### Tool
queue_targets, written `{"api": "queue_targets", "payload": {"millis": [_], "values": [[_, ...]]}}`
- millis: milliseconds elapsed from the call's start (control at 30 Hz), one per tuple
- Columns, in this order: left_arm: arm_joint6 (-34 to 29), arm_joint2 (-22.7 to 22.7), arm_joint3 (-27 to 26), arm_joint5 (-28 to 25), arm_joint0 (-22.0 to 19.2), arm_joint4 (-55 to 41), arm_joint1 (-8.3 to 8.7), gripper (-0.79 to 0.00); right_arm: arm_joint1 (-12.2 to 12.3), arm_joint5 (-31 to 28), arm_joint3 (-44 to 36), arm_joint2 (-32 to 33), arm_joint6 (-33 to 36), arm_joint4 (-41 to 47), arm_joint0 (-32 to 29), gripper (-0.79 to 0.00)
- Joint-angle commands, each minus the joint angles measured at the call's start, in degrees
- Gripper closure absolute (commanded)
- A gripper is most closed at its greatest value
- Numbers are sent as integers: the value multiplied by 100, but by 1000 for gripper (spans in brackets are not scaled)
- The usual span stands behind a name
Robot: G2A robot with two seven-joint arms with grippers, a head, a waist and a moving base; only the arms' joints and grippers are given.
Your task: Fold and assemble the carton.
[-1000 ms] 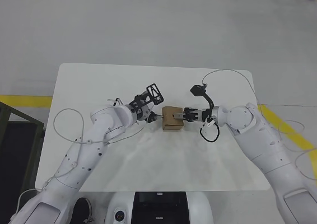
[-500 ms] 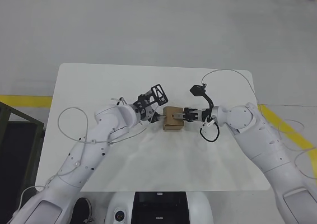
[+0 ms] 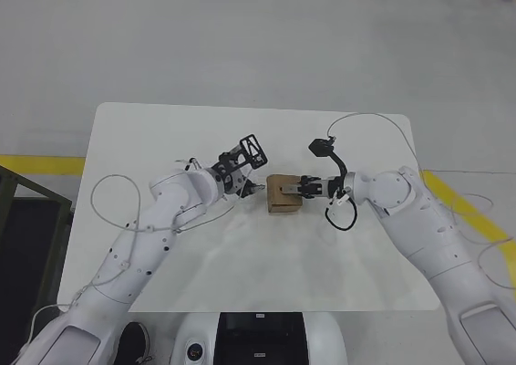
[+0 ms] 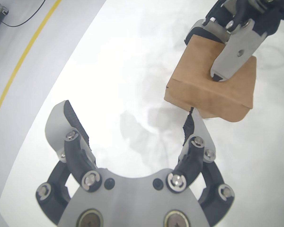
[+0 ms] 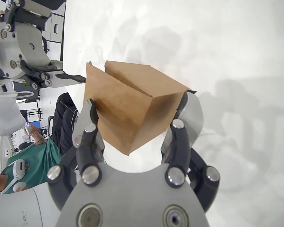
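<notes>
Partly hidden carton (image 3: pixel 276 201), clamped in right jaws, left jaws spread

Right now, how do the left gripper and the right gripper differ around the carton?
The right gripper is shut on the carton, while the left gripper is open and holds nothing. The right gripper's fingers press opposite faces of the carton. The left gripper sits beside it, one fingertip close to an edge, contact unclear. Shared: both have the same two-finger build and face each other across the carton over the table.
</notes>
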Motion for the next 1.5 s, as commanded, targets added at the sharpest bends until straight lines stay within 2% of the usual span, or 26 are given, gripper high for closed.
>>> {"api": "queue_targets", "payload": {"millis": [0, 333, 833, 1000, 1067, 1133, 1200, 1300, 1333, 1467], "values": [[-5, 10, -43, -31, 33, 14, 4, -785, -5, 2, 15, -9, 6, 6, 6, -603], [-38, 291, -47, -3, -93, 36, -55, -785, -26, -5, 53, -30, 20, 9, 43, -622], [-61, 381, -61, 27, -155, 30, -88, -785, -53, -55, 114, -56, 42, 58, 59, -616], [-44, 264, -10, 27, -110, 39, -67, -785, -43, -196, 207, 21, -18, 181, 25, -631], [-35, 235, -14, 16, -88, 38, -60, -785, -33, -268, 240, 78, -91, 237, -5, -665], [-38, 229, -34, 12, -72, 39, -58, -785, -19, -301, 244, 133, -176, 240, -36, -785], [-43, 247, -64, 6, -65, 48, -60, -785, -3, -308, 222, 172, -174, 244, -71, -785], [-49, 272, -68, 3, -84, 50, -67, -785, 18, -282, 174, 216, -132, 239, -112, -733], [-49, 275, -62, 1, -90, 50, -68, -785, 24, -256, 165, 226, -103, 236, -123, -662], [-45, 236, -41, 0, -95, 34, -65, -785, 51, -223, 164, 282, -41, 226, -166, -588]]}}
